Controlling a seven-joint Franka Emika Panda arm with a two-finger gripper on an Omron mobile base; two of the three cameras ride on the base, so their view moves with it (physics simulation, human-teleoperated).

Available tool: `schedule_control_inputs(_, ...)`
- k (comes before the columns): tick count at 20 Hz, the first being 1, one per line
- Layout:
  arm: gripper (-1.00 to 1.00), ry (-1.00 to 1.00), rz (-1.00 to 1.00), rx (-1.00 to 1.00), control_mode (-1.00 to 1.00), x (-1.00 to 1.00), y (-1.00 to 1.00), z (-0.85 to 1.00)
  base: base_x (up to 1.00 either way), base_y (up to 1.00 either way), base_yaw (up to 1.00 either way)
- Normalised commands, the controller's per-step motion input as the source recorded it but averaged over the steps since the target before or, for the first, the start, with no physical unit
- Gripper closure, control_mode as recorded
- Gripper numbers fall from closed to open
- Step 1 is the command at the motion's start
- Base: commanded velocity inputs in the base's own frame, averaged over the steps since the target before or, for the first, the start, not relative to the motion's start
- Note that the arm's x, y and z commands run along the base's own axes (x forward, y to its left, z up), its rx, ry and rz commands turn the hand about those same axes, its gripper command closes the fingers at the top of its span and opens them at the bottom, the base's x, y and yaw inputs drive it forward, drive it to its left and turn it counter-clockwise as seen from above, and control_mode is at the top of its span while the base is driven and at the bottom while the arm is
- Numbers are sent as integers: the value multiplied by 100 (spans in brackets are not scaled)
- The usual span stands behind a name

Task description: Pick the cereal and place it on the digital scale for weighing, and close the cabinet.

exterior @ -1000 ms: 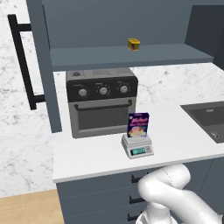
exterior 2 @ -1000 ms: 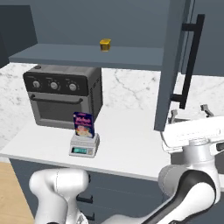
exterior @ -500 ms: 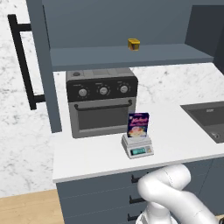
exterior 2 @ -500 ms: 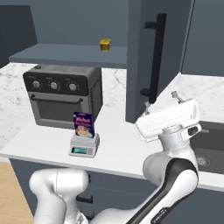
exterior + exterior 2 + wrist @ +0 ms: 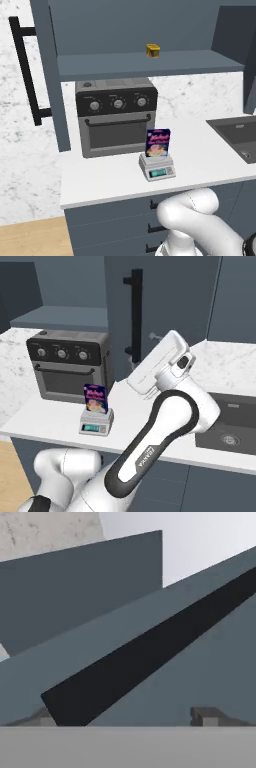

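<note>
The pincer (image 5: pixel 125 718) is pressed close to the right door of the cabinet (image 5: pixel 165 311). In the hand view its two dark tips stand apart at the bottom, with nothing between them, so it looks rather wide and holds nothing. The black bar handle (image 5: pixel 150 657) of the door crosses that view as a diagonal band just in front of the tips. From the right base view the hand seems to touch the door near the handle (image 5: pixel 134 316), but the contact itself is hidden behind the hand, so I cannot be sure.

The cereal (image 5: pixel 158 142) already stands upright on the digital scale (image 5: pixel 157 168), so I judge that only the closing of the cabinet is left. To do it well, the hand should push flat against the door face, follow the arc of the hinge and not slip off the handle.

Further back on the white counter (image 5: pixel 110 180), the toaster oven (image 5: pixel 116 115) stands behind the scale, well apart from the sweep of the right door. The left door (image 5: pixel 47 75) is wide open too. On the shelf above lies a tiny yellow-orange object (image 5: pixel 153 50). The sink (image 5: pixel 235 426) is at the right.
</note>
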Motion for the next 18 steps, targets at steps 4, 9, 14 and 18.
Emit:
schedule_control_inputs(4,-100,48,-18,-50,-100,13,100,10,0,0,0)
schedule_control_inputs(9,-100,13,-31,-20,-100,56,100,-53,0,0,0)
schedule_control_inputs(14,-100,0,-21,0,-100,98,100,-20,0,0,0)
schedule_control_inputs(18,-100,0,-9,0,-100,100,69,4,0,0,0)
